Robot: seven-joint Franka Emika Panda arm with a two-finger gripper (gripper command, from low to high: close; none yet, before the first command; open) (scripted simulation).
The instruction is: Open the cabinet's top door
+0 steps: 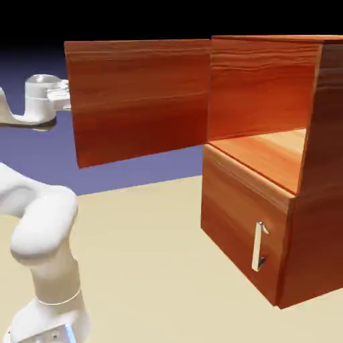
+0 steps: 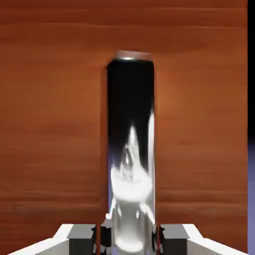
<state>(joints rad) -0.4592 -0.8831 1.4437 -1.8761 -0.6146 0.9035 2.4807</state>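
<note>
Surface [image 1: 147,241] was plain beige beneath a blue-violet backdrop [image 1: 40,141]. Cabinet [image 1: 281,167] stood at the exterior view's right, its top door [image 1: 137,100] swung wide toward the arm, upper compartment exposed. End effector [image 2: 129,239] clenched on the door's silver bar handle [image 2: 130,149]. Lower door's handle [image 1: 258,246] was untouched.

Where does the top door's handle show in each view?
Exterior view: not visible; the swung-open top door shows only its inner face, hiding it.
Hand view: the handle fills the centre, running down between the gripper fingertips.
Shared landmark: the top door's reddish wood panel.
</note>
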